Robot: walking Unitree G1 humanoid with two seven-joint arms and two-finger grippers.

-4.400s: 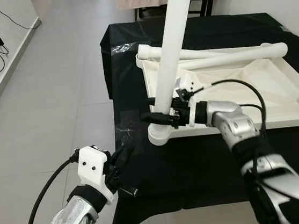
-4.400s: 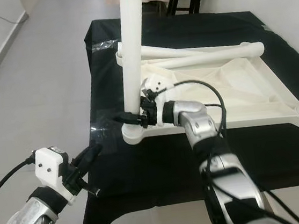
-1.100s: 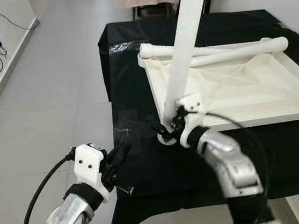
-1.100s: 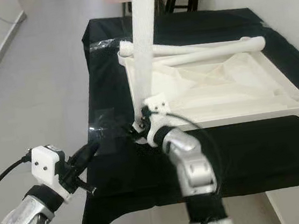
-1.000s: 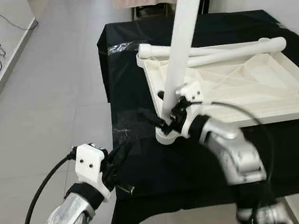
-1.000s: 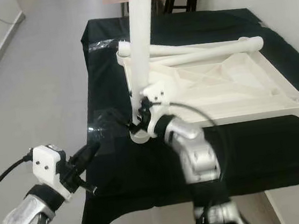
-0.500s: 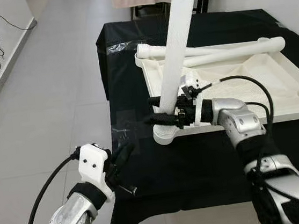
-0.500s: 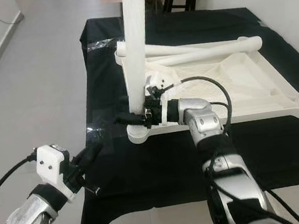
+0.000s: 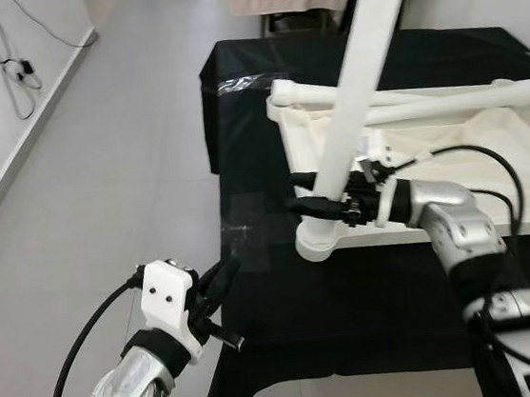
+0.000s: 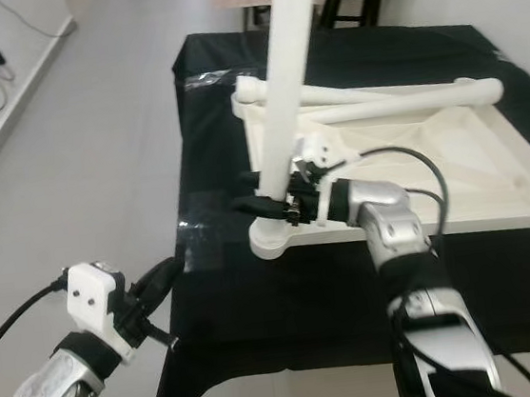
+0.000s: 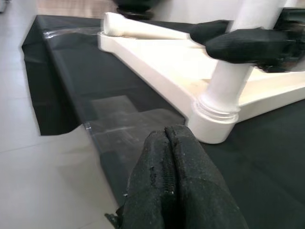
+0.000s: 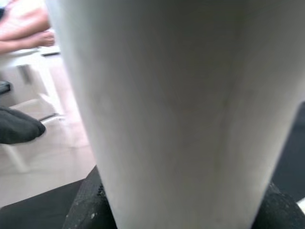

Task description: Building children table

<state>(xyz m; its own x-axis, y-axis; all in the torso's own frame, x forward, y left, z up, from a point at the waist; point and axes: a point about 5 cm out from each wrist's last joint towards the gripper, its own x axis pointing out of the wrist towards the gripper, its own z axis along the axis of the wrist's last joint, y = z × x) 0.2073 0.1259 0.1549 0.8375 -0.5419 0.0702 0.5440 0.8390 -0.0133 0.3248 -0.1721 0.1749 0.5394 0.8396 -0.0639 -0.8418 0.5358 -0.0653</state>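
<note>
Left eye view: the white tabletop (image 9: 489,149) lies upside down on the black-draped bench (image 9: 281,254), and one leg (image 9: 355,102) stands in the socket (image 9: 320,240) at its near-left corner, leaning to the right as it rises. The right claw (image 9: 315,204) pinches this leg low down, just above the socket; in the right wrist view the leg (image 12: 176,109) fills the gap between the black fingers. Two more legs (image 9: 426,101) lie loose across the far edge of the tabletop, so by my reading one leg is being seated and at least two remain; the tilt suggests it is not yet fully home. The left claw (image 9: 219,278) hangs off the near-left bench corner with its fingers pressed together, holding nothing.

Compared with half a second ago, the whole scene sits further right in the picture, which means the camera has moved. The leg also leans more to the right than it did, while the right claw keeps its grip at the same height.
</note>
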